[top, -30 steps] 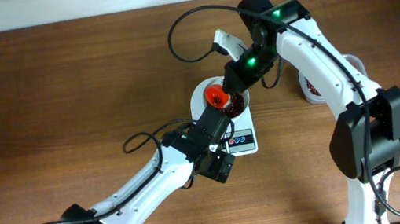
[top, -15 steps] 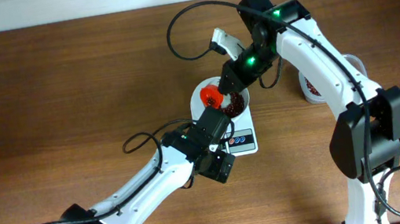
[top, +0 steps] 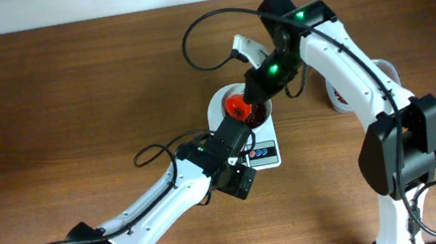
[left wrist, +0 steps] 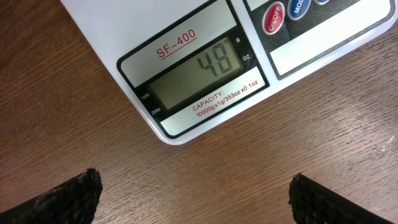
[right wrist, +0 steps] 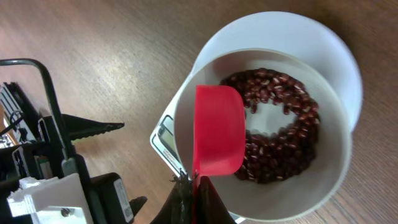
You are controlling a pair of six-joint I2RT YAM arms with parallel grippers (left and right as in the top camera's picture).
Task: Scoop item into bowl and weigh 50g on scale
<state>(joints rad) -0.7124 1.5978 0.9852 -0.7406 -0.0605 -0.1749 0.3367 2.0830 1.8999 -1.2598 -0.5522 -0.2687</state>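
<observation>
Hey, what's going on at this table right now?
The right arm's claw is shut on the handle of a small red plastic scoop, holding it over the small round white bowl. The bowl sits on the flat white kitchen scale and holds dark red-brown beans. A few beans show on the scoop. The left arm's claw hangs open in front of the scale, touching nothing. The grey display reads 48, just short of 50.

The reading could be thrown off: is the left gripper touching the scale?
Apart. In the left wrist view, bare table separates the scale from the fingertips of the open left gripper.
</observation>
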